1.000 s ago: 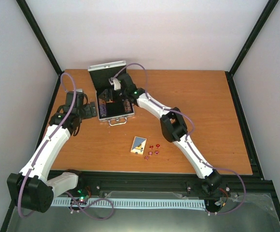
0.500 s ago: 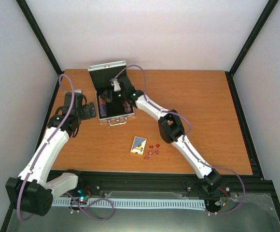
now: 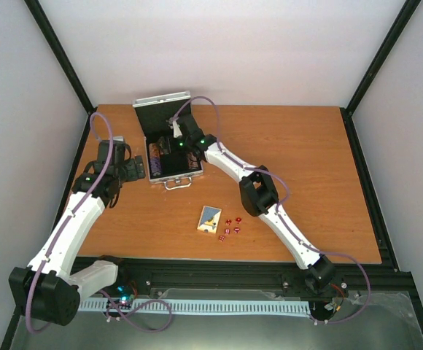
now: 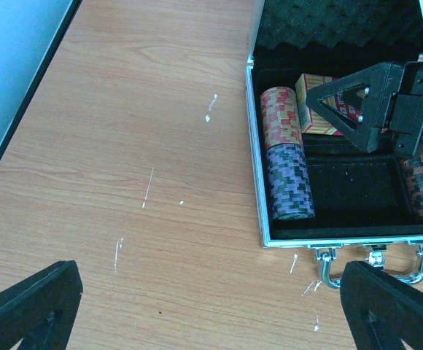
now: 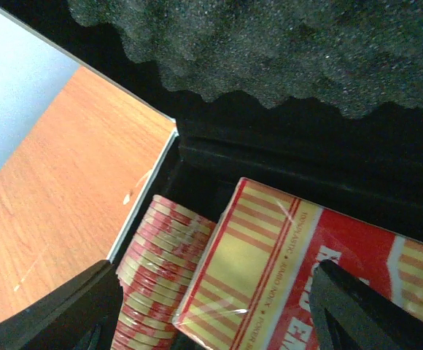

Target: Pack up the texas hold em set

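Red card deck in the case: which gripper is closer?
Right. The right gripper hangs over the red deck inside the case; the left gripper is outside it.

Silver briefcase (image 4: 258,182) was seen open; chip stacks (image 4: 280,117) & red deck (image 5: 270,277) were packed inside; blue-yellow deck (image 3: 210,219) & dice (image 3: 227,231) were left outside.

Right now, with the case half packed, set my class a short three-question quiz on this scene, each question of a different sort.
1. True or false: the blue-yellow deck lies inside the briefcase.
2. Which jaws hang over the red deck: A left jaws, B right jaws, C neither?
3. Fill in: the small red ___ lie on the table beside the blue-yellow deck.
Key: 1 false; 2 B; 3 dice.
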You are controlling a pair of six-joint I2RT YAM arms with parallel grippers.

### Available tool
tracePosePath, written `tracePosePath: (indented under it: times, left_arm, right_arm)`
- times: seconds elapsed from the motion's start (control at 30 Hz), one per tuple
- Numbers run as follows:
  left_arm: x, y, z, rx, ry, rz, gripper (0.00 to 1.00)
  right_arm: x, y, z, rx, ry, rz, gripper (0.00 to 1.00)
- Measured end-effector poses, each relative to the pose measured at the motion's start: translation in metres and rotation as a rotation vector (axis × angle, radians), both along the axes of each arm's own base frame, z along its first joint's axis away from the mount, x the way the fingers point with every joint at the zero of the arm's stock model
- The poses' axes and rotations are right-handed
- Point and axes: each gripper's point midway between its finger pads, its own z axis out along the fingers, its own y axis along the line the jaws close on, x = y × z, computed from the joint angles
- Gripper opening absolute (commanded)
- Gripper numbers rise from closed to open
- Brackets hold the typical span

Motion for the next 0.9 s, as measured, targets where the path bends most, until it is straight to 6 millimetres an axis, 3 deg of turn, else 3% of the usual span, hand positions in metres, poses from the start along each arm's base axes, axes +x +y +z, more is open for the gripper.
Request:
tracePosePath:
  times: [0.6, 0.9]
  left_arm:
    - [0.002, -0.001, -0.005, 0.003, 0.019, -0.001, 1.00]
    - [-0.001, -0.002, -0.008, -0.005, 0.032, -0.004, 1.00]
  right_arm:
    - [0.004, -0.020, -0.007, -0.243, -0.142, -0.066, 0.76]
    - [0.007, -0.019, -0.009, -0.300, -0.209, -0.116, 0.76]
